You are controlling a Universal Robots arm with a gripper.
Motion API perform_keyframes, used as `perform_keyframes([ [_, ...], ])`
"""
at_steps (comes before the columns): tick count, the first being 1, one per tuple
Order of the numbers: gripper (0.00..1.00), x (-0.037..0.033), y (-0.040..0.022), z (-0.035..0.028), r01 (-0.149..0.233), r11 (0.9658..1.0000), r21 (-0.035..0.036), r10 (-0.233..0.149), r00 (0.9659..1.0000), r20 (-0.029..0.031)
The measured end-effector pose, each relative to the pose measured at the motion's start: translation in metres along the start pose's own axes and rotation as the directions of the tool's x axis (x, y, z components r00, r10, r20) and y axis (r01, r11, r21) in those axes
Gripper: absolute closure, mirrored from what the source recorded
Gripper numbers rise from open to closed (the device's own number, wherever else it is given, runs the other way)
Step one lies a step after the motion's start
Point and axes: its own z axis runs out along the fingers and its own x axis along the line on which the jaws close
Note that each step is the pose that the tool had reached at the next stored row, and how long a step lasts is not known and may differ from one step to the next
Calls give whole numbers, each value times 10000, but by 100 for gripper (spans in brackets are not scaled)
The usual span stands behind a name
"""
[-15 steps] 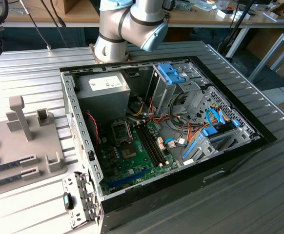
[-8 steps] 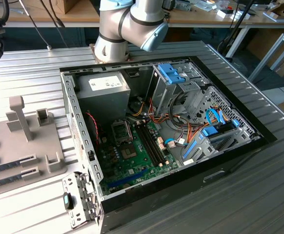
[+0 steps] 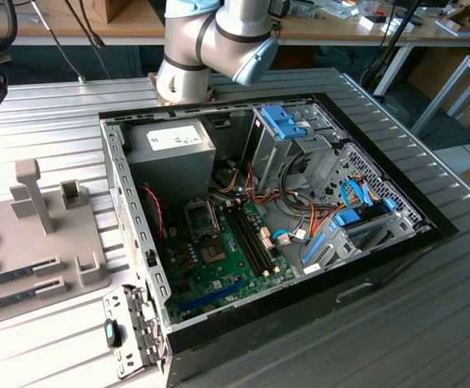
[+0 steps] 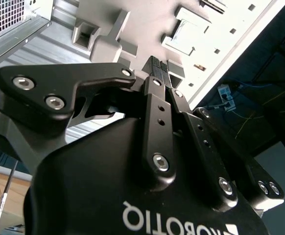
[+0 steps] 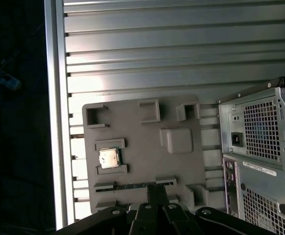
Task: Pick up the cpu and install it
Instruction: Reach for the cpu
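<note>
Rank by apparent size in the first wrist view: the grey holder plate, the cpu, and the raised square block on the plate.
Largest: grey holder plate.
Then: raised square block.
Smallest: cpu.
The block stands well above the plate, so nearness to the camera makes it look somewhat larger.

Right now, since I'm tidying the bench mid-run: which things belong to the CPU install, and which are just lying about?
Job: cpu on the grey holder plate; gripper, shut and empty; socket on the motherboard.
Lying about: memory sticks; power supply; drive cage.
</note>
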Motion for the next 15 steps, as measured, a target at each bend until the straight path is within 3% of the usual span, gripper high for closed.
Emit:
perform_keyframes([
  [15,90,2,-6,71,0,10000,0,0,10000,0],
])
